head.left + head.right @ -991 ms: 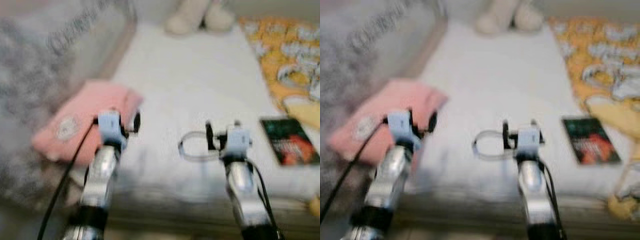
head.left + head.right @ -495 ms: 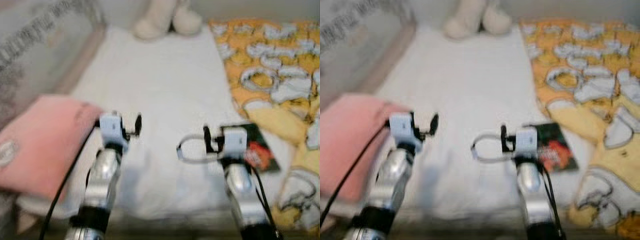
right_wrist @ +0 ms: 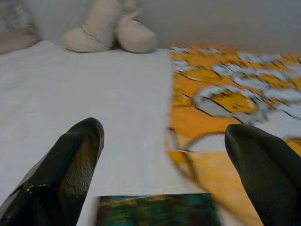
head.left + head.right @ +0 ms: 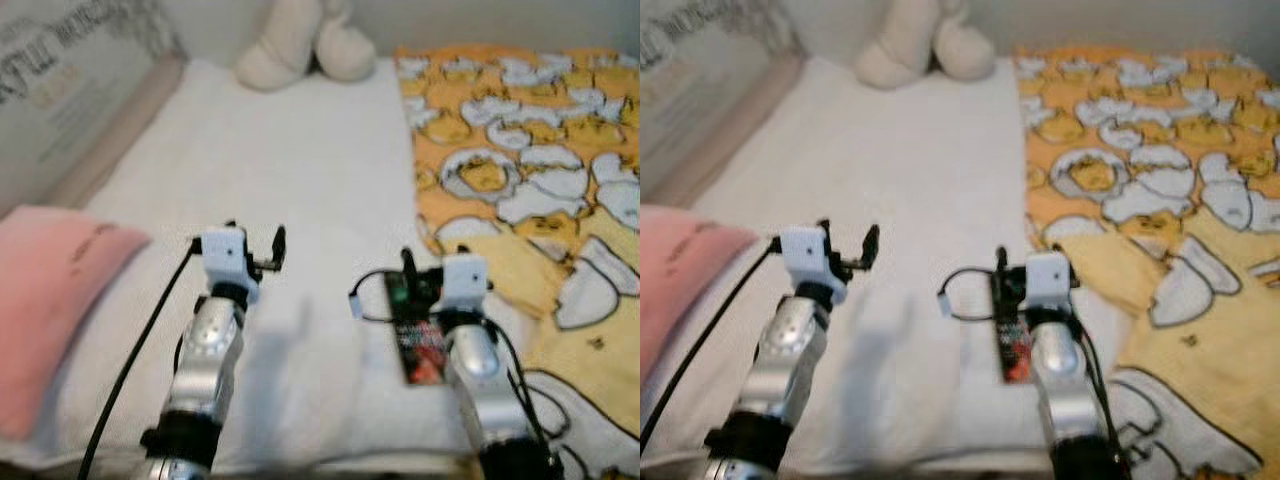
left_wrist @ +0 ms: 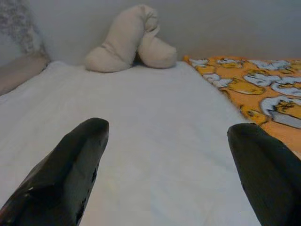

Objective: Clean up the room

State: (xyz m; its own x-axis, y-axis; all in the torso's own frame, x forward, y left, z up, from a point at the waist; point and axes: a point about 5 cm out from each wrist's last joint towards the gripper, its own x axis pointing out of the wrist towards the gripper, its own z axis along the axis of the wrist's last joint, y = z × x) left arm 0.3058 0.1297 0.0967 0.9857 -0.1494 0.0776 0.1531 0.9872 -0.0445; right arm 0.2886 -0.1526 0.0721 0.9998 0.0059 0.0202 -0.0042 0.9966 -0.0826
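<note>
right wrist view: the right gripper is spread wide above the book on the bed. left gripper is spread too. next, i think, lower and pinch the book.

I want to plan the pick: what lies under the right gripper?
A dark book lies on the white sheet below the right gripper; the arm covers its right edge.

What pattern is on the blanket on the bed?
The blanket is orange with white-and-yellow cartoon shapes, clearest in the left eye view.
</note>
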